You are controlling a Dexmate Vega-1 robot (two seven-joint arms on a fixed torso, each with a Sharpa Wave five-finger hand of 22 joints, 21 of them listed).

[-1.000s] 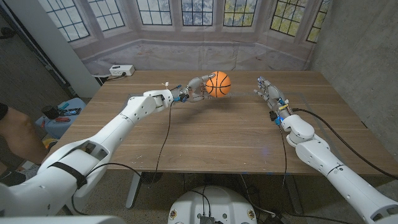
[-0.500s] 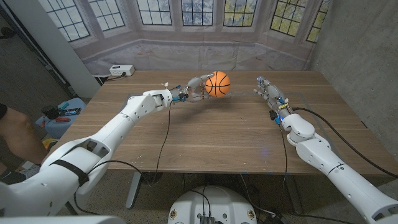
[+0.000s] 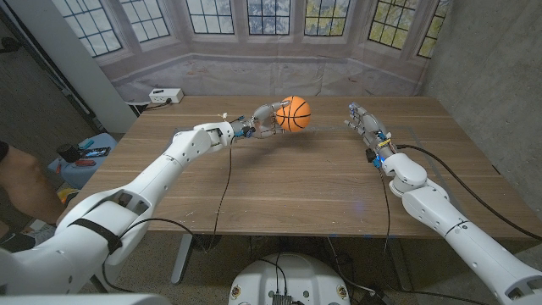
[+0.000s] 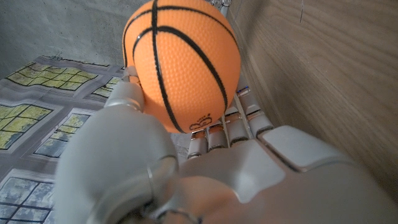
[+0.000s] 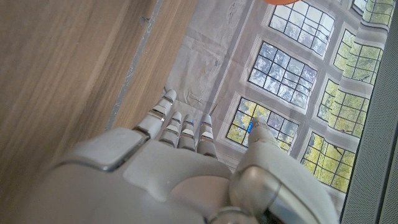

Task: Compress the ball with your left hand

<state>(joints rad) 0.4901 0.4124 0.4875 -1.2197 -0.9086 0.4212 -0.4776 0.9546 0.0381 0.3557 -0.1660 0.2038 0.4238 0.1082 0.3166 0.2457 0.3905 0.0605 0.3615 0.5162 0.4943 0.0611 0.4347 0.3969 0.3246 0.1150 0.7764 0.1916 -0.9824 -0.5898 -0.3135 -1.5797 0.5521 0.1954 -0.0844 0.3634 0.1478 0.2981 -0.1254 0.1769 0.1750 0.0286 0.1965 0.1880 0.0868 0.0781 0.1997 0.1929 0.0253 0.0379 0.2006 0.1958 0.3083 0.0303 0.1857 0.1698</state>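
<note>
An orange ball with black basketball lines (image 3: 293, 113) is held above the far middle of the wooden table (image 3: 279, 186). My left hand (image 3: 264, 121) grips it from the left, thumb and fingers wrapped around its side. In the left wrist view the ball (image 4: 183, 61) fills the space between the thumb and the fingers of my left hand (image 4: 205, 168). My right hand (image 3: 364, 123) stands at the far right of the table with its fingers extended and holds nothing; the right wrist view shows that hand (image 5: 186, 162) with straight fingers beside the table.
A white power strip (image 3: 165, 96) lies at the table's far left corner. A person's leg (image 3: 21, 182) is at the left edge of the head view, beside a blue bin (image 3: 85, 157). A cable (image 3: 227, 182) trails across the table from my left arm.
The ball and my left hand have shifted slightly left. The right arm has moved very slightly left.
</note>
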